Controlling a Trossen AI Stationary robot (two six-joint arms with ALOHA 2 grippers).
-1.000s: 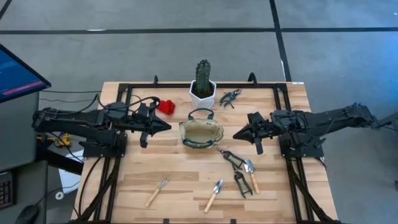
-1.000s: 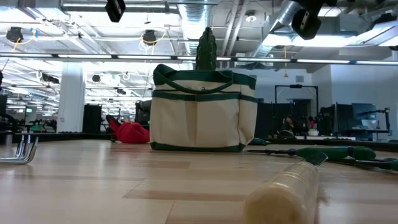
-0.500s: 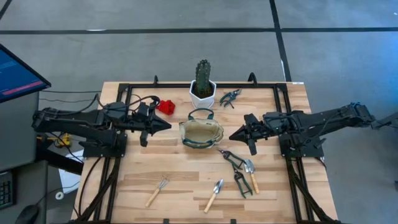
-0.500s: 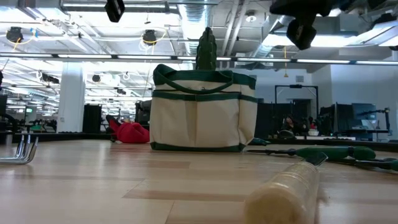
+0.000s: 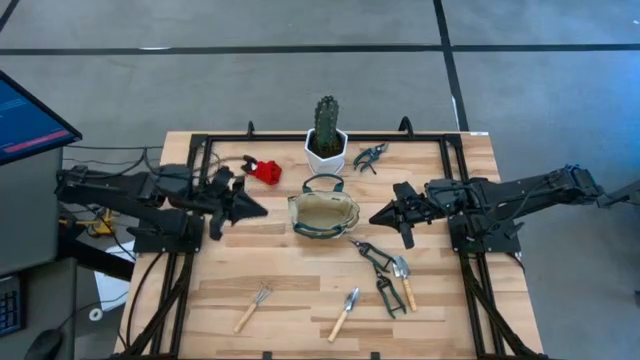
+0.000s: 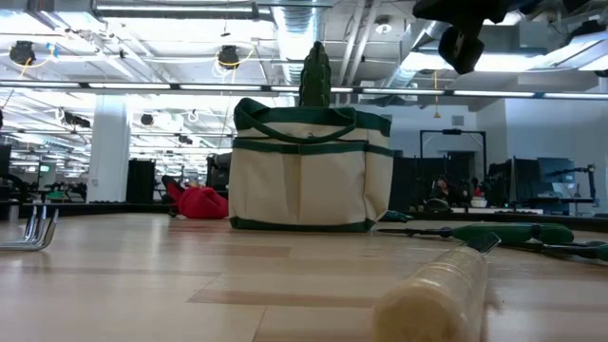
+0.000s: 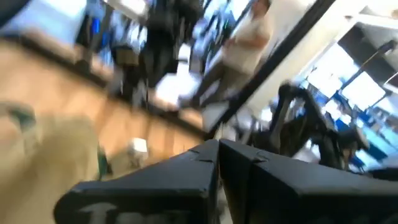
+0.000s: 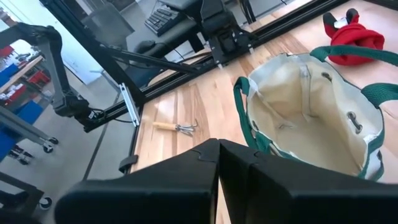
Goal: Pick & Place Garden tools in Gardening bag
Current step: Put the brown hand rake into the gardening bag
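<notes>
Gardening bag [image 5: 323, 212] upright at mid-counter [image 5: 300, 290], mouth open, nothing visible inside from the right wrist view; soft cream fabric with green loop handles [image 5: 322, 182], likely to sag or tip if nudged, so best approached from above and dropped into. Tools all outside the bag: green-handled pruning shears [image 5: 380, 268] just in front of it toward the right, touching or overlapping a wooden-handled trowel [image 5: 404, 281]; a second trowel [image 5: 345, 312] and a hand fork [image 5: 252, 307] nearer the front edge, well apart; dark small shears [image 5: 369, 155] beside the white pot of the cactus [image 5: 326, 127]; a red cloth-like piece [image 5: 264, 170] behind the bag toward the left. Probably light and rigid, all but the red piece; metal blades likely slick, so wooden handles the better hold, near mid-length for balance. Shears awkward: two pivoting handles, liable to swing apart, best pinched across both handles close to the pivot. Red piece looking bulky, perhaps soft-edged, hard to judge. Left pincer [image 5: 255, 208] raised beside the bag on the left, fingers pressed together and holding nothing. Right pincer [image 5: 378, 215] raised beside the bag on the right, also shut and empty, well above and behind the green-handled shears, seemingly the nearest candidate.
</notes>
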